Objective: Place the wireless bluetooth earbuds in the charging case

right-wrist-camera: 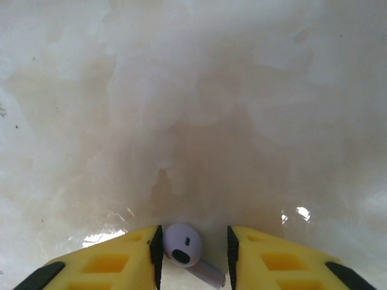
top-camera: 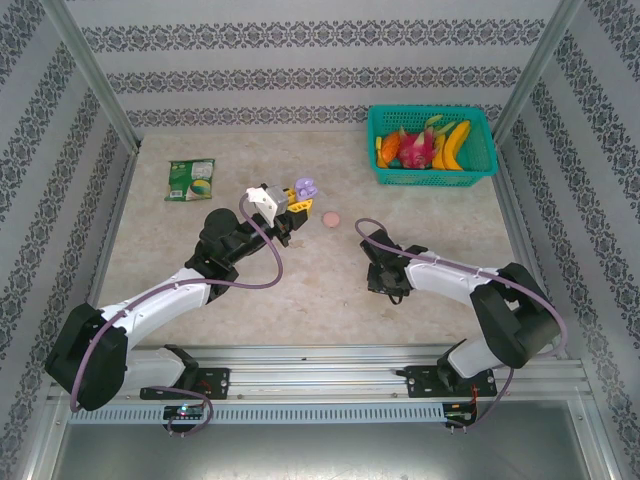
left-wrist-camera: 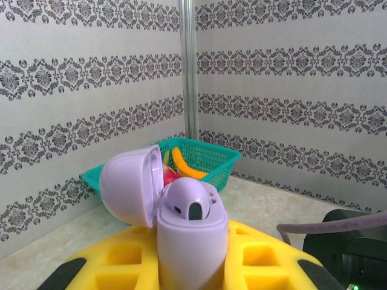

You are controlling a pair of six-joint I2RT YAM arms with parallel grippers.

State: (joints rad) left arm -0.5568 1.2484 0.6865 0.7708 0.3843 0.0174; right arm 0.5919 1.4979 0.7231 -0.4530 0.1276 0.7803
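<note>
While the left end effector [left-wrist-camera: 192, 272] grasps one purple case [left-wrist-camera: 190, 229], right end effector [right-wrist-camera: 194, 241] straddles one earbud [right-wrist-camera: 181, 246], unclenched.

Teal basket [top-camera: 430, 178] of toy fruit [top-camera: 455, 145] at the table's [top-camera: 300, 290] far right, green snack packet [top-camera: 190, 181] far left, patterned walls [top-camera: 300, 40] around.

Patterned wallpaper covers the back wall [top-camera: 320, 60] and both side walls: white, with grey damask bands running level. A slim aluminium post [top-camera: 95, 75] stands at the far left corner of the desk [top-camera: 300, 300] and another [top-camera: 535, 70] at the far right corner. The desk top is pale beige, marbled and glossy, and small bright glints [right-wrist-camera: 302, 212] of overhead light lie on it. A slotted aluminium rail [top-camera: 330, 372] runs along the near edge, with a grey metal panel [top-camera: 320, 445] below it.
</note>
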